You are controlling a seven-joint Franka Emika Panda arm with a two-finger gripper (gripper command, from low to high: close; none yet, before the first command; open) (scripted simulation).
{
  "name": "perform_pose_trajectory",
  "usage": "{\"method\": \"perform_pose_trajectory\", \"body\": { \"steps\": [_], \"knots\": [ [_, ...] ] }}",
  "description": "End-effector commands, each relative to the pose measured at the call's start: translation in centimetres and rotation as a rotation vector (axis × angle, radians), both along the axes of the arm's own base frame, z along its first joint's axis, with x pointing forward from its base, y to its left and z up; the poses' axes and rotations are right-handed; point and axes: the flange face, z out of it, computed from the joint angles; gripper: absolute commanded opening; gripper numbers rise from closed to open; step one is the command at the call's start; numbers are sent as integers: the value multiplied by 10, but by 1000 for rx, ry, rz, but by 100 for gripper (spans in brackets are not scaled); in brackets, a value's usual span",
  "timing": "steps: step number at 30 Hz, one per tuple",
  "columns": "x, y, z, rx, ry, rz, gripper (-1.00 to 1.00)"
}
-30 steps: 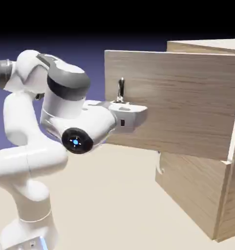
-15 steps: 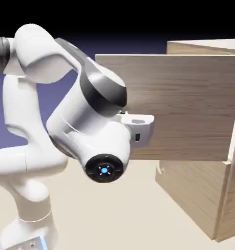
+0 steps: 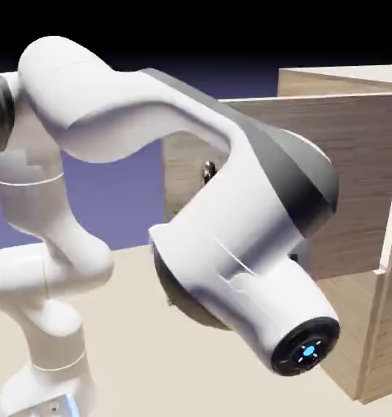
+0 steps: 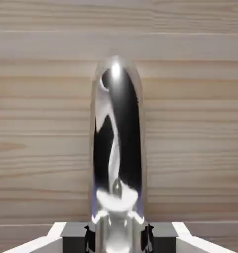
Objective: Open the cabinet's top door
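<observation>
Nearest, the white arm's fingers (image 4: 81, 236) are clamped on the curved metal handle (image 4: 117, 143), whose long axis runs straight out from between them. Behind it stands the top door (image 3: 358, 187), swung wide from the oak cabinet (image 3: 358, 326) at far right; the next pull should carry its free left edge farther round.

Pale tan tabletop (image 3: 150, 379) across bottom of frame; blue-violet backdrop (image 3: 109, 195) behind, black band (image 3: 191, 20) along top.
</observation>
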Motion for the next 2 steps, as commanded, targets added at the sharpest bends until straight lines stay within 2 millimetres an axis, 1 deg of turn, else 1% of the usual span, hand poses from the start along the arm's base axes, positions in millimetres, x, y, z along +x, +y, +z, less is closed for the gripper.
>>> {"method": "perform_pose_trajectory", "body": {
  "steps": [1,2],
  "knots": [
    [1,-8,0,0,0,16,-100],
    [3,-13,0,0,0,30,-100]
  ]
}}
